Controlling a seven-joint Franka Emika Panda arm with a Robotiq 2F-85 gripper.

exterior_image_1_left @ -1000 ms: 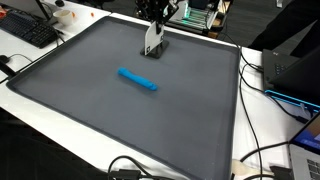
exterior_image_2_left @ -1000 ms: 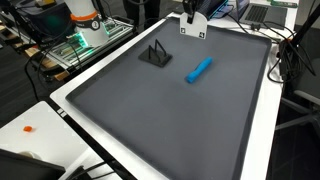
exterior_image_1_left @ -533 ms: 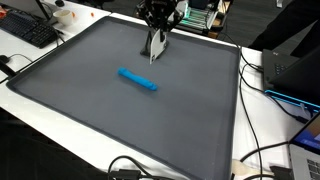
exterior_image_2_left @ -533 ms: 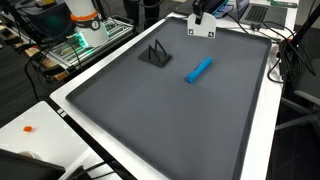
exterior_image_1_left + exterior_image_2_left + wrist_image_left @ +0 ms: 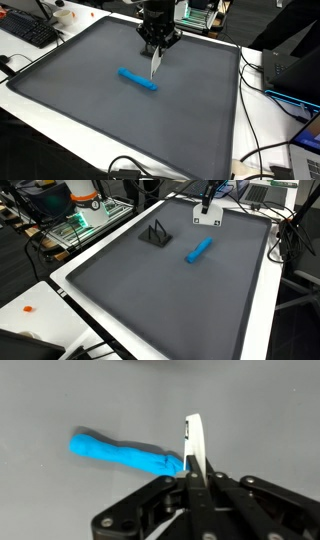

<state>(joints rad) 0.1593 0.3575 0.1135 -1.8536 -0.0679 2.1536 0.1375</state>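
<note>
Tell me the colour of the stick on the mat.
The stick is bright blue; wrist view shows it best.

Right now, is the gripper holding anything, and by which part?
Yes: the gripper pinches a flat white card by its upper edge, the card hanging below the fingers.

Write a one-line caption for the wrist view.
Gripper holds a thin white card near a blue stick on grey mat.

In the wrist view the card [image 5: 194, 440] stood at a slant, one white face showing, and it hid the right end of the blue stick [image 5: 120, 455]. The jaws' base ran off the bottom edge. In both exterior views the top edge cut off the arm [image 5: 158, 8], and the jaws' grip on the card was too small to make out.
</note>
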